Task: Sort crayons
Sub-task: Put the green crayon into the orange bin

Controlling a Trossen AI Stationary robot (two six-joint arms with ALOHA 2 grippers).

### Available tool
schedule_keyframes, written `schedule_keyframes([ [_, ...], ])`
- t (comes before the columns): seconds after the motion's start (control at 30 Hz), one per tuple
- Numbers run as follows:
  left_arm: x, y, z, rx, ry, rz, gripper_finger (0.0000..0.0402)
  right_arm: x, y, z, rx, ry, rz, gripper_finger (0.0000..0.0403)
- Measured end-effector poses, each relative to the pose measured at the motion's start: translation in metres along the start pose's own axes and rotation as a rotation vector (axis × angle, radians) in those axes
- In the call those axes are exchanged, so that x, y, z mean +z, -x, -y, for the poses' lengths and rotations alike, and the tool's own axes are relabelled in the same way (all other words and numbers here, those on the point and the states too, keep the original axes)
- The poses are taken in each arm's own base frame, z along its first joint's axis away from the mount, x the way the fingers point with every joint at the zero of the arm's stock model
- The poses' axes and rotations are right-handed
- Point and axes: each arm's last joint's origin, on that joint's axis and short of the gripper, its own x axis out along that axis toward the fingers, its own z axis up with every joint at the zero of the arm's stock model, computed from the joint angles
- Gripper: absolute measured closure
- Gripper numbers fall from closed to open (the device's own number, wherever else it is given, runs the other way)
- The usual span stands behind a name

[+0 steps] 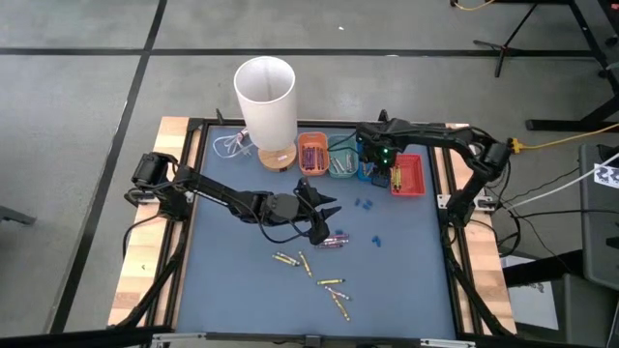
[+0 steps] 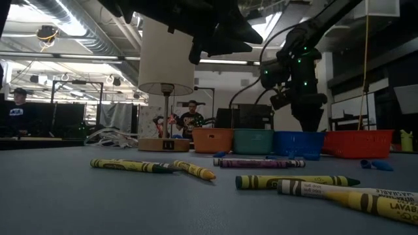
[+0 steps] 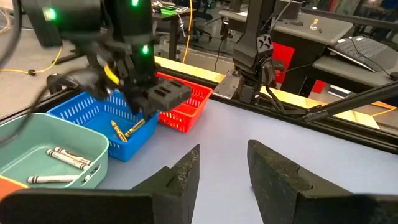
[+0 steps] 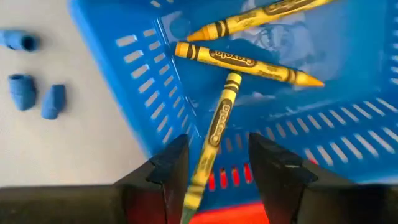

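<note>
Table [image 1: 406, 280]: blue top, trays in a row at the far side.
Left gripper [image 1: 324, 220]: over the middle, fingers apart, holding nothing.
Right gripper [image 4: 214, 163]: over the blue tray [image 4: 348, 81], fingers apart, a yellow crayon [image 4: 214, 134] between them; held or loose, cannot tell.
Other crayons [image 1: 334, 286]: yellow ones lie on the near table, purple ones [image 1: 334, 240] by the left gripper.

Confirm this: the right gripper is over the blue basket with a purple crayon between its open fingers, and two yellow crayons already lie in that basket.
Not quite: the crayon between the right gripper fingers is yellow, not purple, as the right wrist view shows. The rest holds: it is over the blue basket, with two yellow crayons lying inside.
</note>
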Motion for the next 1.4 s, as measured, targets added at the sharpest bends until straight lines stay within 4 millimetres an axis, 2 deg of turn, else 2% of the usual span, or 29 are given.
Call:
schedule_keyframes([
  [0.17, 0.000, 0.000, 0.000, 0.000, 0.000, 0.000, 0.0282, 0.004, -0.012, 0.002, 0.007, 0.018, -0.025, 0.0238],
  [0.4, 0.000, 0.000, 0.000, 0.000, 0.000, 0.000, 0.0282, 0.006, -0.013, 0.002, 0.004, 0.019, -0.017, 0.0241],
  [0.5, 0.000, 0.000, 0.000, 0.000, 0.000, 0.000, 0.0282, 0.006, -0.013, 0.002, 0.002, 0.018, -0.011, 0.0258],
  [0.8, 0.000, 0.000, 0.000, 0.000, 0.000, 0.000, 0.0282, 0.006, -0.013, 0.002, 0.002, 0.016, -0.012, 0.0345],
  [0.97, 0.000, 0.000, 0.000, 0.000, 0.000, 0.000, 0.0282, 0.006, -0.013, 0.002, 0.002, 0.017, -0.012, 0.0376],
  [1.17, 0.000, 0.000, 0.000, 0.000, 0.000, 0.000, 0.0282, 0.006, -0.012, 0.002, 0.003, 0.017, -0.008, 0.0400],
  [1.4, 0.000, 0.000, 0.000, 0.000, 0.000, 0.000, 0.0282, 0.006, -0.012, 0.002, 0.003, 0.017, -0.009, 0.0403],
])
